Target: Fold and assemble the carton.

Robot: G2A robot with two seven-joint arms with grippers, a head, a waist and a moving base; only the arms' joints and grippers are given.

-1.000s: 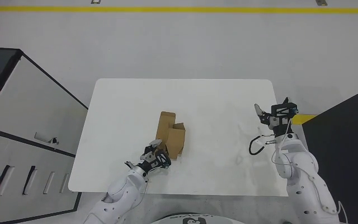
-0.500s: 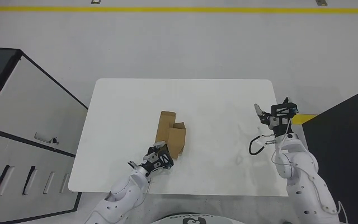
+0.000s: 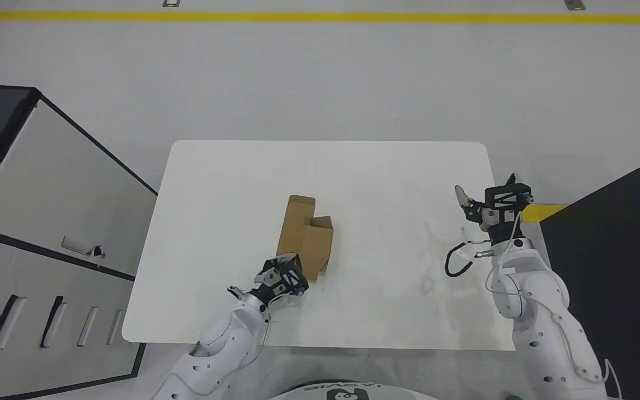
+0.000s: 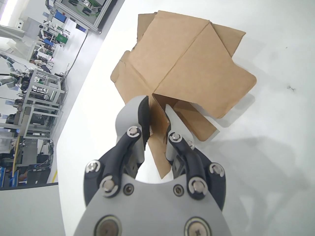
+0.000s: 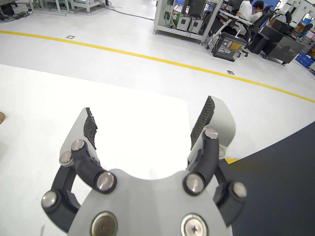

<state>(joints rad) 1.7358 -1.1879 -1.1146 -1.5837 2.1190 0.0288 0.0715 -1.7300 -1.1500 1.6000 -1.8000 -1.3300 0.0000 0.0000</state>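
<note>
A brown cardboard carton (image 3: 306, 240), partly folded with loose flaps, lies near the middle of the white table (image 3: 400, 180). In the left wrist view the carton (image 4: 182, 67) has one flap between the fingers of my left gripper (image 4: 157, 114), which is still closing on that flap at the carton's near corner. From above, the left gripper (image 3: 285, 274) sits at the carton's front edge. My right gripper (image 3: 466, 203) hovers by the table's right edge, far from the carton. Its fingers (image 5: 89, 124) stand wide open with nothing between them.
A dark cabinet (image 3: 40, 250) stands left of the table, and a black surface (image 3: 600, 240) lies to the right, close to the right arm. A yellow floor line (image 3: 320, 16) runs beyond the table's far side.
The left gripper has shifted slightly toward the carton's front edge, and the carton is in about the same place. The right arm has not moved.
</note>
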